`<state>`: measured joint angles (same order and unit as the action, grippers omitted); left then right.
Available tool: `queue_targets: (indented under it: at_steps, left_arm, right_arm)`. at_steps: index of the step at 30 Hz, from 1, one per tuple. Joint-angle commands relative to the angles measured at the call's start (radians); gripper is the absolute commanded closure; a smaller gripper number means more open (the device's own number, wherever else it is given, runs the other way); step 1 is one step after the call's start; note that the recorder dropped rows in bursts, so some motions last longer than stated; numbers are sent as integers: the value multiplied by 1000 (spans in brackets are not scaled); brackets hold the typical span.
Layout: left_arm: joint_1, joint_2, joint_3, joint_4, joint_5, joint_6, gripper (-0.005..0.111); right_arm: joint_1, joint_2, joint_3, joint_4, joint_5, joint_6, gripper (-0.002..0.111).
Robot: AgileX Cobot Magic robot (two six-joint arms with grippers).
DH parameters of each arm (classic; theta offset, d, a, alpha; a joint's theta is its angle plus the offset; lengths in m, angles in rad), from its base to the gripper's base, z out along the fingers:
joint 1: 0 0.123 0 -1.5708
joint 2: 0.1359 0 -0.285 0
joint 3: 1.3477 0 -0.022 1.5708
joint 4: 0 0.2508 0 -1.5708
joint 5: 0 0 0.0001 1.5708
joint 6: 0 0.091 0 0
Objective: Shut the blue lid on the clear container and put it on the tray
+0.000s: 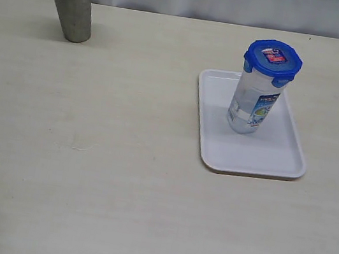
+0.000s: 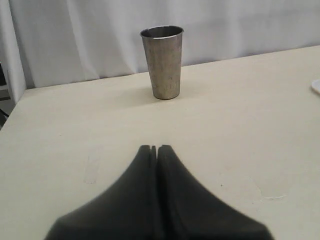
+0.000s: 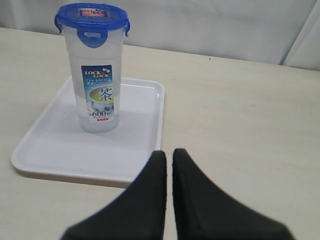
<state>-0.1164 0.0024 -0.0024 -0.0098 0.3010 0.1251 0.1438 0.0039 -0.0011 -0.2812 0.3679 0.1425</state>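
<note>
The clear container [image 1: 253,105] stands upright on the tray [image 1: 248,157], in the half of the tray that lies toward the desk's far edge. The blue lid [image 1: 273,58] sits flat on the container's mouth; the flaps that show are folded down against the rim, and the sticker on top faces up. The container's printed label faces the right wrist camera. The white tray lies flat on the desk [image 1: 115,183], in the desk's right half, with bare tray floor all around the container's base.

A grey metal cup [image 1: 72,2] stands upright near the desk's far left corner, well apart from the tray, in front of a white curtain [image 2: 100,35].

The left pincer [image 2: 153,148] is pressed closed with nothing in it, above bare desk and pointing toward the cup. The right pincer [image 3: 169,155] is narrow, only a thin slit between its jaws, and holds nothing; it hangs near the tray's rim, apart from the container.
</note>
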Motion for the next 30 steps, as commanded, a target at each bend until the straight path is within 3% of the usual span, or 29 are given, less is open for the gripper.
queue_targets:
  at_steps: [1, 7, 15, 30]
  left_arm:
    - [4, -2, 2, 2, 6, 8, 107]
    - [6, -2, 2, 25, 8, 10, 107]
    - [94, -2, 2, 27, 14, 8, 107]
    - [94, -2, 2, 27, 11, 8, 107]
  right_arm:
    - [-2, -4, 1, 3, 1, 2, 104]
    - [-2, -4, 1, 3, 1, 2, 104]
    - [-2, -4, 1, 3, 1, 2, 104]
    - [-2, -4, 1, 3, 1, 2, 104]
